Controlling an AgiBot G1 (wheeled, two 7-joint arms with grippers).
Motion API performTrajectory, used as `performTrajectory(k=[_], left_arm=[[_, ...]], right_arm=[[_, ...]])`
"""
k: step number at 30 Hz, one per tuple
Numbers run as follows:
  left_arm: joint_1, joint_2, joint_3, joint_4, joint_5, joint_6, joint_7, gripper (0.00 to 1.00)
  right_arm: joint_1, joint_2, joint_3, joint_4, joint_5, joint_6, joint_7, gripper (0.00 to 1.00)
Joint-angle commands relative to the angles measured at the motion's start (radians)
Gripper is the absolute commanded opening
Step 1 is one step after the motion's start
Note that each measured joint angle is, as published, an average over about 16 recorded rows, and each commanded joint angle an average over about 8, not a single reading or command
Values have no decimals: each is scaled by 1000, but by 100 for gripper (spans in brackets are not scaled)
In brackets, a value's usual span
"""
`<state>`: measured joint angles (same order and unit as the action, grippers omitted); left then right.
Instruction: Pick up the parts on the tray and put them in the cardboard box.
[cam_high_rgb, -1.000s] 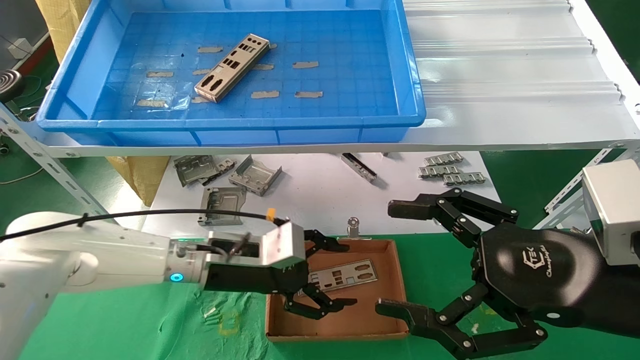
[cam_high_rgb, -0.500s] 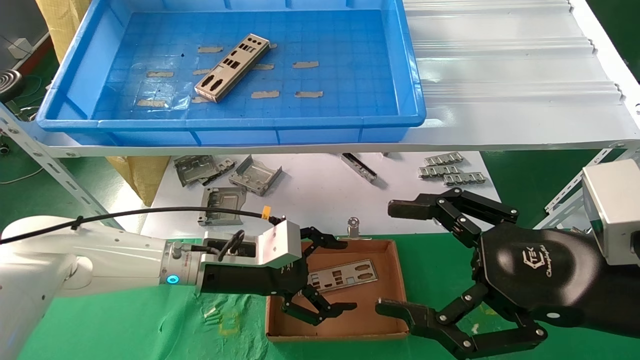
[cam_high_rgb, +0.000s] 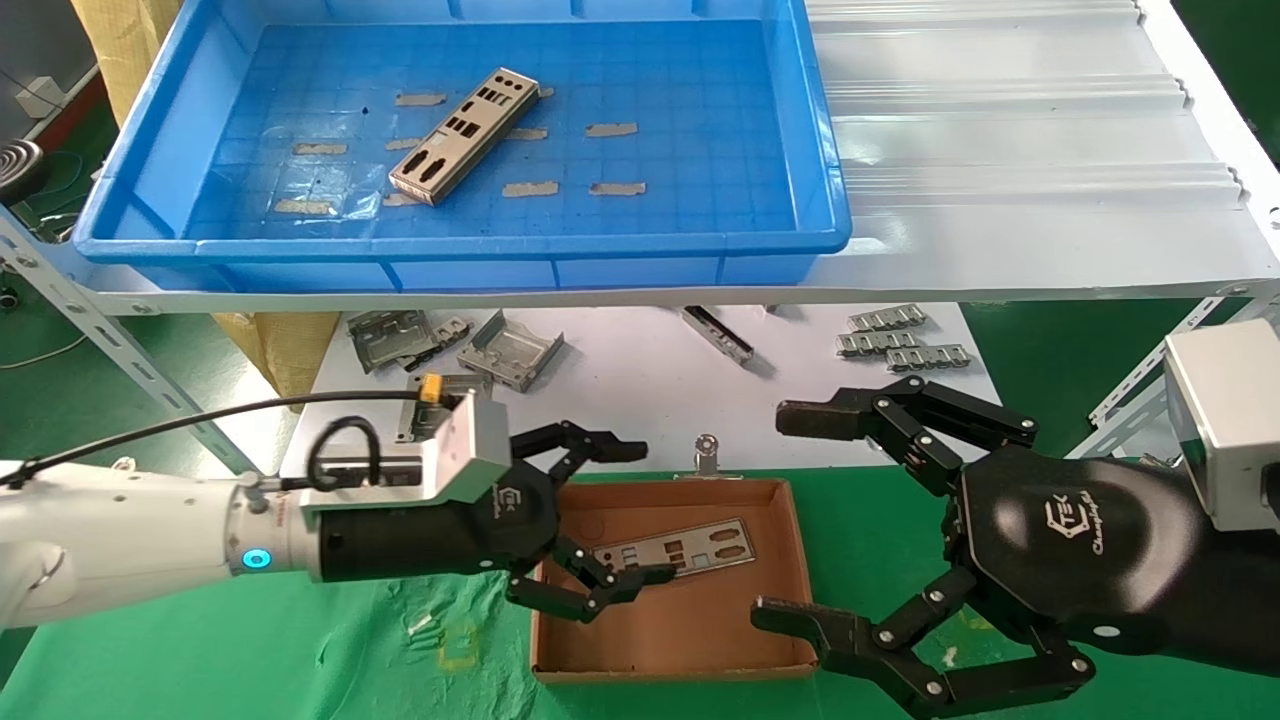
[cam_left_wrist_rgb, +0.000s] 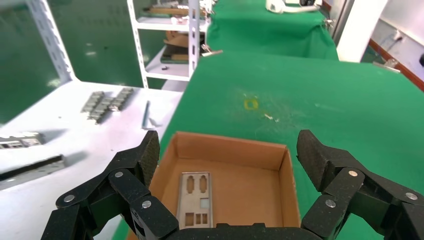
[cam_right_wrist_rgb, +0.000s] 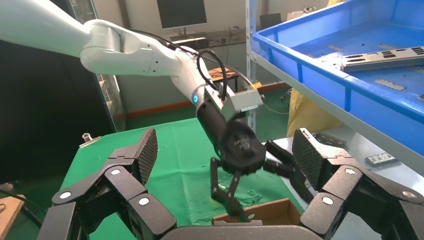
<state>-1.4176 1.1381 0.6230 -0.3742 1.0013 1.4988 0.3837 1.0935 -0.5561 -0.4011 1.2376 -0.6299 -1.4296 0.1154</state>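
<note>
One silver punched part (cam_high_rgb: 463, 135) lies slanted on the floor of the blue tray (cam_high_rgb: 460, 245) up on the shelf; the right wrist view also catches that part (cam_right_wrist_rgb: 380, 57) in the tray (cam_right_wrist_rgb: 320, 60). A second part (cam_high_rgb: 680, 548) lies flat in the cardboard box (cam_high_rgb: 690, 620) on the green cloth. My left gripper (cam_high_rgb: 645, 512) hangs open and empty over the box's left edge. From the left wrist, the part (cam_left_wrist_rgb: 195, 200) rests in the box (cam_left_wrist_rgb: 245, 195), between and beyond the open left gripper (cam_left_wrist_rgb: 230, 150). My right gripper (cam_high_rgb: 780, 515) hovers open beside the box's right side.
Bent grey brackets (cam_high_rgb: 450, 360) and ridged metal strips (cam_high_rgb: 900, 340) lie on the white table under the shelf. A metal clip (cam_high_rgb: 707, 455) stands behind the box. The white shelf board (cam_high_rgb: 1000, 150) overhangs the table.
My left gripper has drawn back to the left and lifted out of the box, still open. The part stays flat in the box. The right arm has not moved.
</note>
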Motion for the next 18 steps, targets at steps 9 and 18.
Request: performTrajectory(k=[9, 18], left_arm=[[76, -116, -76, -201, -60, -1, -126, 100], [144, -221, -144, -382, -114, -1, -240, 100]], right_arm=[[0, 0, 0, 0, 0, 0, 0, 100], [0, 0, 0, 0, 0, 0, 0, 100]])
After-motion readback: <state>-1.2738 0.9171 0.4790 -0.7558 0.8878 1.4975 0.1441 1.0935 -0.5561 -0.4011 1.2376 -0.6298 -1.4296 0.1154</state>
